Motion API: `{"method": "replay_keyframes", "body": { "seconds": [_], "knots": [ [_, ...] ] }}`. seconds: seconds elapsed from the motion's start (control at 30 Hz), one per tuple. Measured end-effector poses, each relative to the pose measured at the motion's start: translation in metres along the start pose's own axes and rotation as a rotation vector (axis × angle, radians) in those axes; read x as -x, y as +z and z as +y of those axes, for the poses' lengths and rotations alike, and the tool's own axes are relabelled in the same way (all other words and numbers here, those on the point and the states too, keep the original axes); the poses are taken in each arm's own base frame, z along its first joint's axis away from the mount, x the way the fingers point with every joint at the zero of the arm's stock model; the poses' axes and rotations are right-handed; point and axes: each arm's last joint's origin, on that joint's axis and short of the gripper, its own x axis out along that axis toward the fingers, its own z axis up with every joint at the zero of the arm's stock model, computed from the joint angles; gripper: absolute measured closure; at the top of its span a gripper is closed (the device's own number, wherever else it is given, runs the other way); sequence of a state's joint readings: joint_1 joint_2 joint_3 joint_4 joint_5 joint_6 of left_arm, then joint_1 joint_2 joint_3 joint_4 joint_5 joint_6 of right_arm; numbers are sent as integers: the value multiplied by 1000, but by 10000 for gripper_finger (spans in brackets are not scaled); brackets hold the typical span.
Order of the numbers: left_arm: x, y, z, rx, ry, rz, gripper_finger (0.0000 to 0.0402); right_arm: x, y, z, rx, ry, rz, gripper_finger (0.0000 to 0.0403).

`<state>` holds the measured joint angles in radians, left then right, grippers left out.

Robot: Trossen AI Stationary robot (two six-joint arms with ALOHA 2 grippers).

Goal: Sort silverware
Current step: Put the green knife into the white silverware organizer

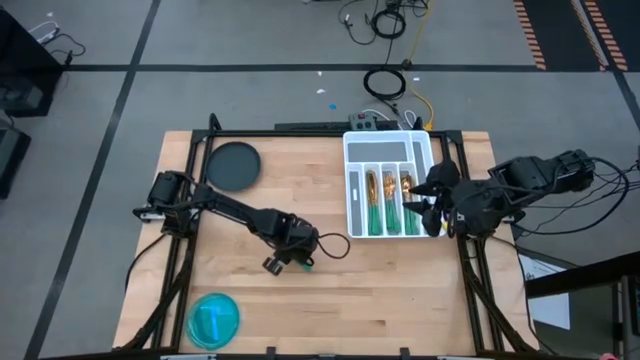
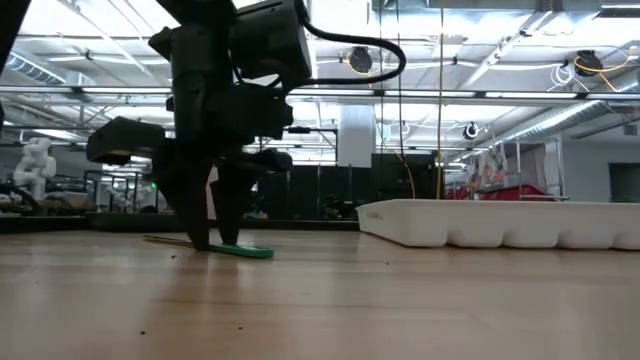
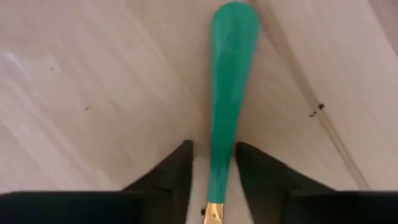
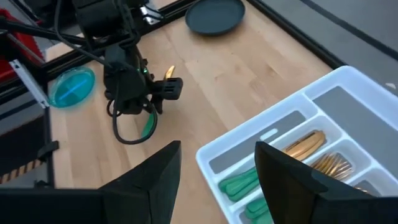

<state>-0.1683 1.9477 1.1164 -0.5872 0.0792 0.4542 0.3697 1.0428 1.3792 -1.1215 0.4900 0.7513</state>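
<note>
- Wooden table (image 1: 400,290); grey floor, cables at 12 o'clock.
- Left gripper (image 1: 290,258) fingers straddle a green-handled utensil (image 3: 227,93), not yet clamped.
- Right gripper (image 1: 432,200) fingers apart over white tray (image 1: 352,190).

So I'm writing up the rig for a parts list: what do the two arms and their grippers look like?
Both arms are dark, nearly black, jointed links. The left gripper has two tapered black fingers and a black cable looping off its wrist; a small green light glows on it in the right wrist view. The right gripper has the same pointed black fingers, with cables trailing behind that arm.
</note>
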Motion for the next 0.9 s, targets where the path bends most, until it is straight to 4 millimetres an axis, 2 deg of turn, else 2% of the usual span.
{"method": "replay_keyframes", "body": {
  "seconds": [0.13, 0.2, 0.43, 0.6, 0.67, 0.9],
  "knots": [
    [-1, 2, -1, -25, 13, -14, 355, 4, -4, 2, -11, 23, 13, 206],
    [-1, 3, 0, -30, 21, -20, 380, 6, -6, 3, -19, 34, 17, 206],
    [6, 3, 0, -29, 33, -27, 381, 21, -10, 2, -34, 109, 8, 206],
    [30, 4, -2, -8, 74, -83, 384, 35, -12, -5, -54, 166, -6, 206],
    [45, 2, -2, 6, 99, -101, 401, 40, -13, -8, -60, 181, -13, 206],
    [75, -3, -8, 54, 109, -139, 400, 51, -14, -21, -60, 183, -37, 206]
  ]
}}
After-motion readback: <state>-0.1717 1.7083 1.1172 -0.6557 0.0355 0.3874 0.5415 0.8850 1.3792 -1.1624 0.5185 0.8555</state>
